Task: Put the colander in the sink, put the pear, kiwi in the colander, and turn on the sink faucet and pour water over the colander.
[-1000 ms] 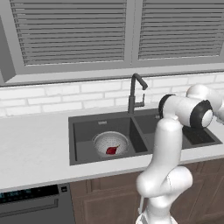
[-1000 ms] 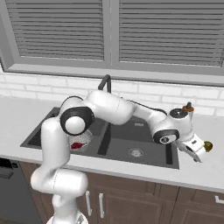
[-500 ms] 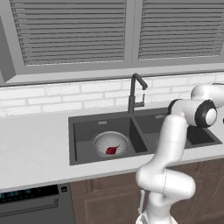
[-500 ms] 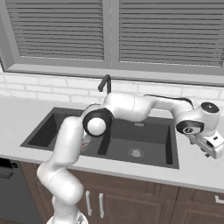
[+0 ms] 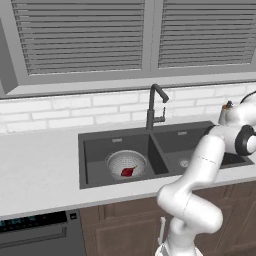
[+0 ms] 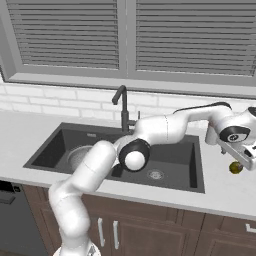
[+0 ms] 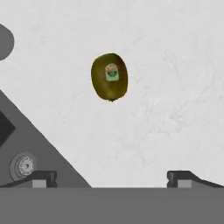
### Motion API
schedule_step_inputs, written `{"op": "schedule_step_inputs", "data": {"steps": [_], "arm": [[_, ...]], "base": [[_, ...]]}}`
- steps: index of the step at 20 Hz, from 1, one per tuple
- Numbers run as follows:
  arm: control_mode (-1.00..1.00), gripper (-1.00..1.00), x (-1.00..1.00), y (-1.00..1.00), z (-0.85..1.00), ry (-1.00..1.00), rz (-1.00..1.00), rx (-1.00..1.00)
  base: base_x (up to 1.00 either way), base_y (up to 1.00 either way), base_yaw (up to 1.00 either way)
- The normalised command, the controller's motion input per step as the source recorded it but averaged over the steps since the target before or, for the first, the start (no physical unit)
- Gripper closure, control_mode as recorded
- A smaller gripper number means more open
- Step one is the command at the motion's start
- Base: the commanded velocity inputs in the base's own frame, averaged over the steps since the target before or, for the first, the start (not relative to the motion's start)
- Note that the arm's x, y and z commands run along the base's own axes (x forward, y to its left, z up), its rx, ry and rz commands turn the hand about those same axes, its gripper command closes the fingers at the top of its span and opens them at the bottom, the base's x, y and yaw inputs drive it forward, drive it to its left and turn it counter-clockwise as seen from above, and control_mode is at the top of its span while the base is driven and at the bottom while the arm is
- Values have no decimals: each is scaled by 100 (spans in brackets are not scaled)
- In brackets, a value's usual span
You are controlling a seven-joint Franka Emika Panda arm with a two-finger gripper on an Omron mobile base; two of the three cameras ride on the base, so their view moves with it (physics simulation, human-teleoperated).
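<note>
The kiwi [image 7: 109,76], olive-yellow with a small sticker, lies on the white counter right of the sink [image 6: 197,172]. My gripper [image 7: 111,178] hangs above it, open, with both fingertips [image 7: 43,177] wide apart and nothing between them. In the right base view the gripper [image 6: 246,159] sits just above the kiwi [image 6: 235,167]. The colander [image 5: 126,161] stands in the larger left basin of the sink [image 5: 90,172], with the dark red pear [image 5: 128,171] inside it. The faucet [image 5: 152,107] rises behind the divider, and no water stream is visible.
A small soap bottle [image 5: 226,106] stands behind the sink's right end. A sink corner with a round drain [image 7: 24,166] shows at the hand view's lower left. White counter [image 6: 225,192] stretches right of the sink. A dishwasher [image 5: 35,225] sits below the left counter.
The arm has shifted a little to the right over the counter beside the sink, and the hand is now over the kiwi. Colander and pear have not moved.
</note>
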Motion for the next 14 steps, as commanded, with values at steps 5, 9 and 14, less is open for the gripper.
{"op": "schedule_step_inputs", "data": {"steps": [5,9,14], "arm": [[-100,-100,45,0,-12,13,-7,0],[-100,-100,26,1,-20,13,-8,-1],[-100,-100,-4,2,-10,3,-4,0]], "base": [[0,0,0],[0,0,0],[0,0,0]]}}
